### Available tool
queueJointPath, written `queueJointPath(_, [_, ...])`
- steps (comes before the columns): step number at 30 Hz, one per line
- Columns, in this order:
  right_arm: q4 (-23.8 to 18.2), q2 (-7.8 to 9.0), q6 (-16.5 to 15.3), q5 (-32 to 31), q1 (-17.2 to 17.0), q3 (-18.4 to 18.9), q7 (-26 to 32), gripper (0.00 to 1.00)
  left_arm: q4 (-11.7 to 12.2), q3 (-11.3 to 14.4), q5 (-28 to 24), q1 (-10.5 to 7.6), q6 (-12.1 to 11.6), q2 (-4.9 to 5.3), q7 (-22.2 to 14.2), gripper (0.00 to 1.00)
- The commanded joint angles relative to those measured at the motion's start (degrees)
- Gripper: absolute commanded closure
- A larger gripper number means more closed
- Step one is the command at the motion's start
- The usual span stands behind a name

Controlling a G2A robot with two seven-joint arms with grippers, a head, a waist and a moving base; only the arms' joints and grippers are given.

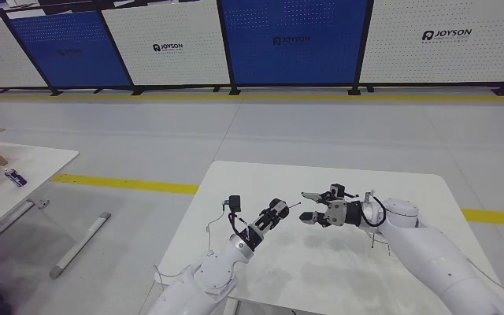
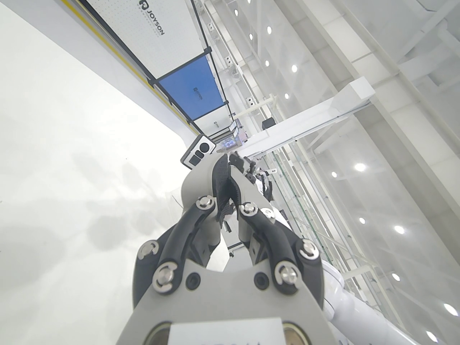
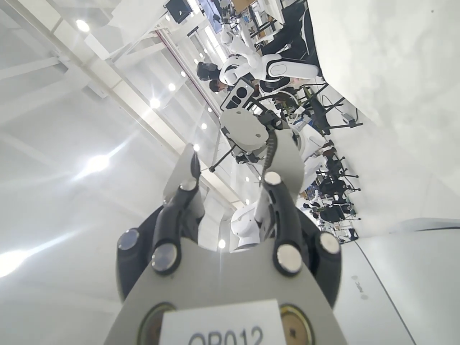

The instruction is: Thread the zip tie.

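Above the middle of the white table [image 1: 315, 260] my left gripper [image 1: 280, 207] is shut on a thin black zip tie [image 1: 294, 206]. Its free end pokes out toward my right gripper [image 1: 309, 206], a short gap away. The right gripper stands open with nothing between its fingers. In the right wrist view the open right gripper [image 3: 233, 150] frames the left gripper [image 3: 244, 134], and the zip tie [image 3: 222, 160] shows as a thin dark line slanting out of it. In the left wrist view the left gripper [image 2: 230, 172] has its pads pressed together.
A thin dark strip [image 1: 373, 239] lies on the table beside the right forearm. A second white table [image 1: 31, 161] stands off to the left across the floor. Blue and white panels [image 1: 291, 39] line the back wall. Bare tabletop surrounds both grippers.
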Motion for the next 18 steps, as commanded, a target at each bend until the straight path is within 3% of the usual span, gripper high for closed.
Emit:
queueJointPath(1, [0.0,-0.02,0.0,0.0,0.0,-0.1,0.0,0.00,0.0,0.0,0.0,0.00,0.0,0.00,0.0,1.00])
queueJointPath(7, [-1.3,0.10,-0.9,-0.7,-0.5,0.4,-1.0,0.00,0.0,0.0,0.0,0.00,0.0,0.00,0.0,1.00])
queueJointPath(12, [-4.7,1.40,-2.2,-7.2,-0.6,2.0,-3.0,0.00,0.0,0.0,0.1,-0.01,0.1,0.00,0.0,1.00])
queueJointPath(18, [-6.8,2.29,-2.8,-10.7,-1.2,3.1,-5.1,0.00,0.4,-1.1,5.7,-0.80,4.3,0.04,1.8,1.00])
